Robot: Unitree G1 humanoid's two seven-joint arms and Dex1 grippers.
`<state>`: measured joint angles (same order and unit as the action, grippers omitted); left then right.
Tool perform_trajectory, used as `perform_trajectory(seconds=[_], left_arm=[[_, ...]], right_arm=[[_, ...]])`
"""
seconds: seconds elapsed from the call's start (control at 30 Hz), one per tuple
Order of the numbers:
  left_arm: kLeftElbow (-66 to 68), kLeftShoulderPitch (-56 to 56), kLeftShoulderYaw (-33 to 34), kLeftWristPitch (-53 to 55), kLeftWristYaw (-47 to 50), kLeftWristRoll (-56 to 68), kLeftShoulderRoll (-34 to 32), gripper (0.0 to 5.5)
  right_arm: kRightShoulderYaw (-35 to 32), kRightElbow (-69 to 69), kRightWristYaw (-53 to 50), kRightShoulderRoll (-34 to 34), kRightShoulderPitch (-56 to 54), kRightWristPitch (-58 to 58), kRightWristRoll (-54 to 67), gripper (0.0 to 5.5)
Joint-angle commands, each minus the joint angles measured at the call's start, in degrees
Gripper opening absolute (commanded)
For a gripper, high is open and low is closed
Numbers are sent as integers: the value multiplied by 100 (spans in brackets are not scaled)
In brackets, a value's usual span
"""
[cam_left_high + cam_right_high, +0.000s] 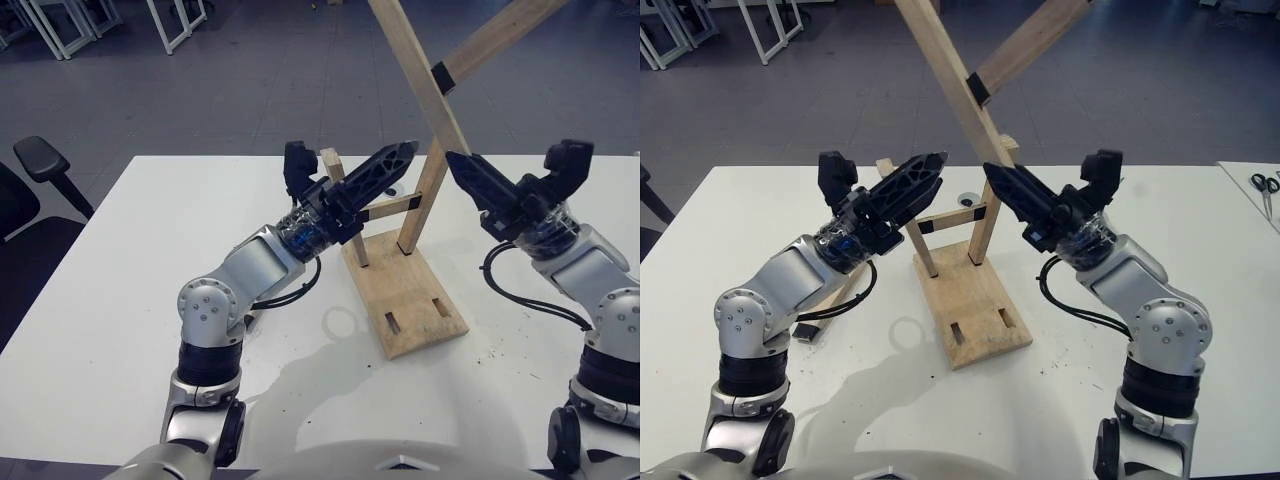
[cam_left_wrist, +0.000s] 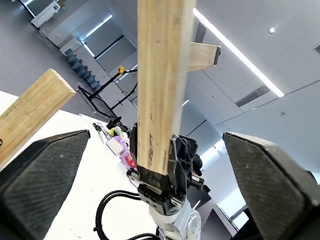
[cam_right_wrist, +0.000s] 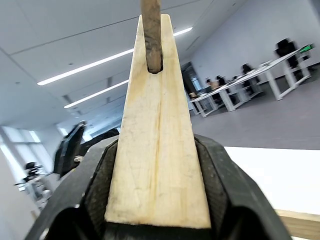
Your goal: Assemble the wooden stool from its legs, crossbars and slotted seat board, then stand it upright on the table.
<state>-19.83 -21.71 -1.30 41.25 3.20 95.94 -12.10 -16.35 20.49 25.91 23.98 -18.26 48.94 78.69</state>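
The slotted seat board [image 1: 410,300] lies flat on the white table. A short leg [image 1: 357,245] and a taller leg [image 1: 420,210] stand in its far slots, joined by a crossbar [image 1: 395,207]. From my right gripper a long bar [image 1: 415,60] slants up and left, and another bar [image 1: 500,35] meets it at a black joint. My right gripper [image 1: 458,163] is shut on the long bar near its lower end. My left gripper [image 1: 400,155] is open, its pads [image 2: 45,165] wide apart on either side of the long bar [image 2: 160,75], not touching it.
Two free slots [image 1: 392,322] show at the board's near end. An office chair [image 1: 40,160] stands off the table's left edge. Scissors [image 1: 1265,183] lie on a neighbouring table at the right. Bare tabletop [image 1: 110,300] spreads left of and in front of the board.
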Motion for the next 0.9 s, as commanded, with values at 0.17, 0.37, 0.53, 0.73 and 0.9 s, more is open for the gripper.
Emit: perform_trajectory(seconds=[0.17,0.37,0.53,0.73,0.9], left_arm=[[-30,-349,207,128,-383,351,15,489],[-88,-511,256,301,-687,555,-194,460],[-106,-490,167,532,-1036,125,-493,378],[-97,-468,145,674,-1403,-308,-687,272],[-30,-477,285,702,-1489,-202,-747,205]], right_arm=[[298,-208,322,131,9,558,959,201],[450,-267,423,216,213,782,1305,201],[482,-370,271,262,222,817,1412,201],[573,-326,351,413,322,904,1350,201],[612,-292,531,545,444,932,1269,201]])
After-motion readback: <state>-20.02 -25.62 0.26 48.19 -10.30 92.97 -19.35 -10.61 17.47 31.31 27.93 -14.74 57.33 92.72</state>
